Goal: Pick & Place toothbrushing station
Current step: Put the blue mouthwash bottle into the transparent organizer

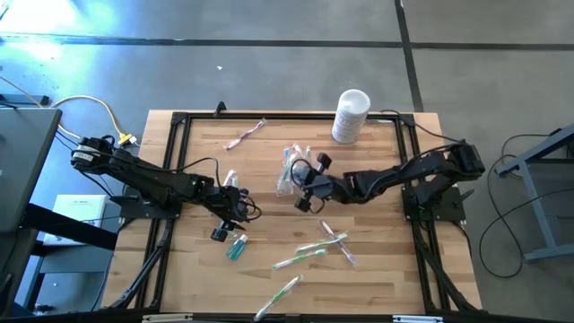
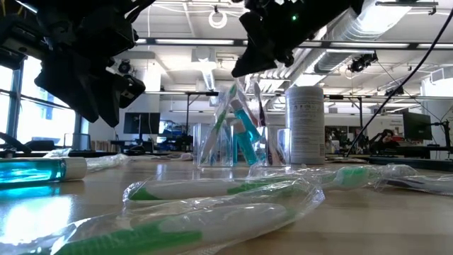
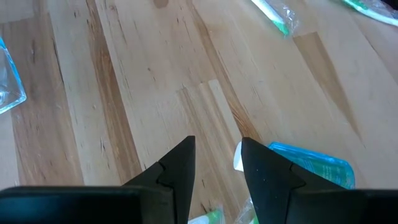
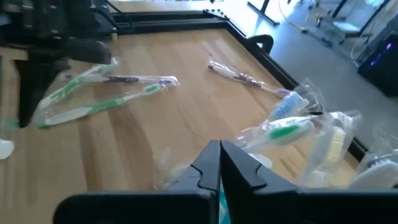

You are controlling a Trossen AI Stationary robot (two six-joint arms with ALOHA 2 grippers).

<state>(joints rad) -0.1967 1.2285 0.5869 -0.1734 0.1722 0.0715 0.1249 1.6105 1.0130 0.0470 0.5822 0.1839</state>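
The clear cup (image 1: pixel 290 172) stands upright mid-table with wrapped toothbrushes and a teal tube (image 2: pixel 244 138) leaning in it. My right gripper (image 1: pixel 302 187) hovers shut just beside and above the cup's rim, its fingers (image 4: pixel 211 163) closed on nothing. My left gripper (image 1: pixel 230 215) hangs open over bare wood left of centre (image 3: pixel 217 149). A teal tube with a white cap (image 3: pixel 308 165) lies on the table just beside its fingers. Green toothbrushes in clear wrappers (image 1: pixel 321 240) lie flat toward the near edge.
A tall white canister (image 1: pixel 351 115) stands at the far right corner. A pink toothbrush (image 1: pixel 244 135) lies at the far left. More wrapped brushes (image 1: pixel 280 294) lie near the front edge. A black frame (image 1: pixel 179 121) borders the wooden top.
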